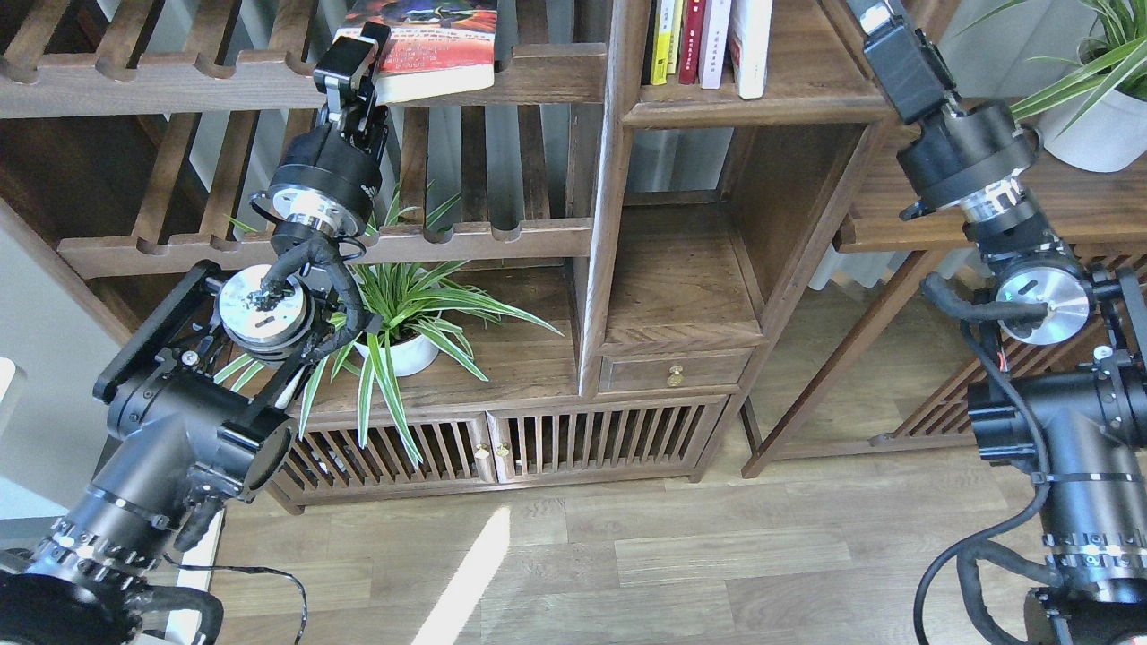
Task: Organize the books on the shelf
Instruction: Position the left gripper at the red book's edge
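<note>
A red-orange book (439, 45) with a dark picture lies flat on the upper slatted rack (556, 76). My left gripper (351, 55) reaches up to that book's near left corner; its fingers merge into one dark shape, so its state and any hold are unclear. Slim yellow (661, 45) and red (690, 45) books, a pale lilac-white one (714, 45) and a large white one (751, 49) stand upright on the shelf (806, 94). My right gripper (887, 36) is raised just right of the shelf, its tips cut off by the top edge.
A potted spider plant (403, 313) sits on the cabinet top below my left arm. A lower slatted rack (484, 237) runs between them. A second potted plant (1093, 107) stands on the side table (905, 228) at the right. A small drawer (674, 370) sits under an open compartment.
</note>
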Tool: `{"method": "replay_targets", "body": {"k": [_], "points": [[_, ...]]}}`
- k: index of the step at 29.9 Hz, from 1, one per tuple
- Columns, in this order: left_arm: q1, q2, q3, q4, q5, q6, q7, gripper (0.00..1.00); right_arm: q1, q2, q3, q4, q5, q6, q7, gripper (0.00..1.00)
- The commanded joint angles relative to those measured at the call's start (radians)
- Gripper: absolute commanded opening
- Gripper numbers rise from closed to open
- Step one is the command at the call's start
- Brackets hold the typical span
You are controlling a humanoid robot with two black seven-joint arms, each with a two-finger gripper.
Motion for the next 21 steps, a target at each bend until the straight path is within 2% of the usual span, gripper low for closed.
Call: {"method": "replay_targets", "body": {"k": [1,3,7,12,15,21], "points": [[0.0,0.0,-0.008,0.0,-0.002,-0.016,-0.016,0.36,0.0,0.002,0.001,0.0,0.0,0.0,0.0,0.95],[0.004,0.0,-0.008,0.004,0.0,-0.065,-0.023,0.29,0.0,0.002,-0.001,0.0,0.0,0.0,0.0,0.95],[0.006,0.0,-0.006,0.033,0.0,-0.14,-0.025,0.22,0.0,0.003,-0.003,0.0,0.0,0.0,0.0,0.95],[0.009,0.0,-0.008,0.034,0.0,-0.154,-0.026,0.15,-0.002,0.005,-0.006,0.0,0.0,0.0,0.0,0.95],[0.01,0.0,-0.008,0.034,0.0,-0.197,-0.026,0.1,0.0,0.005,-0.006,0.0,0.0,0.0,0.0,0.95],[0.012,0.0,0.0,0.034,0.0,-0.301,-0.025,0.07,-0.002,0.017,-0.013,-0.002,0.0,0.0,0.0,0.95]]}}
